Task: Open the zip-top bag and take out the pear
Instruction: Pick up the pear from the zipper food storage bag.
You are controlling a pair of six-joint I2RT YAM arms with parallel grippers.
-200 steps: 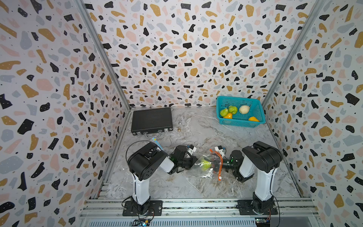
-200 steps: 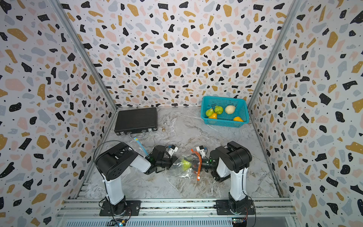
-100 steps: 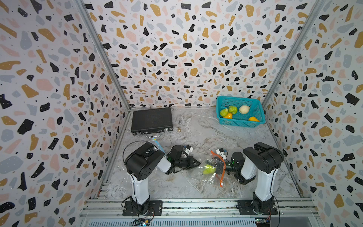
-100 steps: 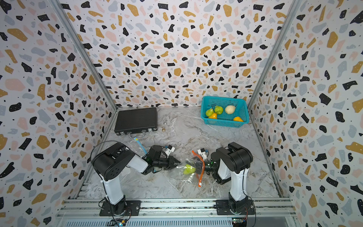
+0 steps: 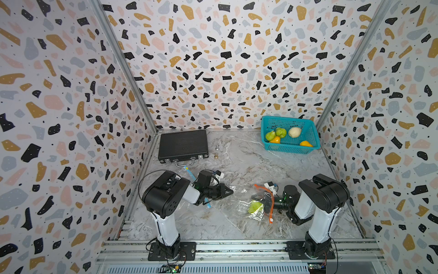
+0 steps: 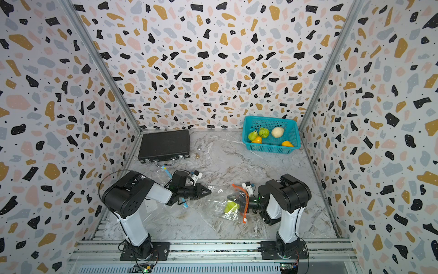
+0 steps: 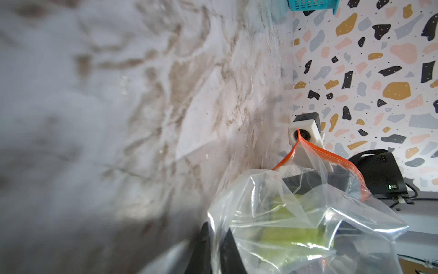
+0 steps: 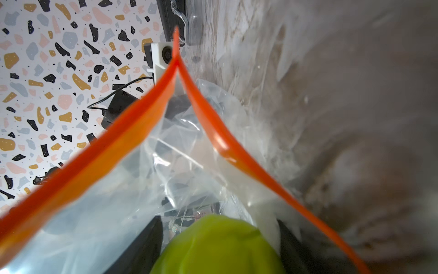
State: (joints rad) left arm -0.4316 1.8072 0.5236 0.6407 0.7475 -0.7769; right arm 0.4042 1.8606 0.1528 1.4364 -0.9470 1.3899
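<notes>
The right fingers (image 8: 139,256) have drawn in over the last second and now sit against both sides of the pear (image 5: 255,207) inside the bag (image 5: 239,202) — a hold, by the look of it, so pulling it out seems next. The left fingers (image 7: 202,256) are shut on the bag's closed end, anchoring it. The bag lies crumpled on the desk (image 5: 237,161) between the arms, its orange zip (image 8: 132,147) parted wide. The pear is smooth and yellow-green, just inside the mouth.
</notes>
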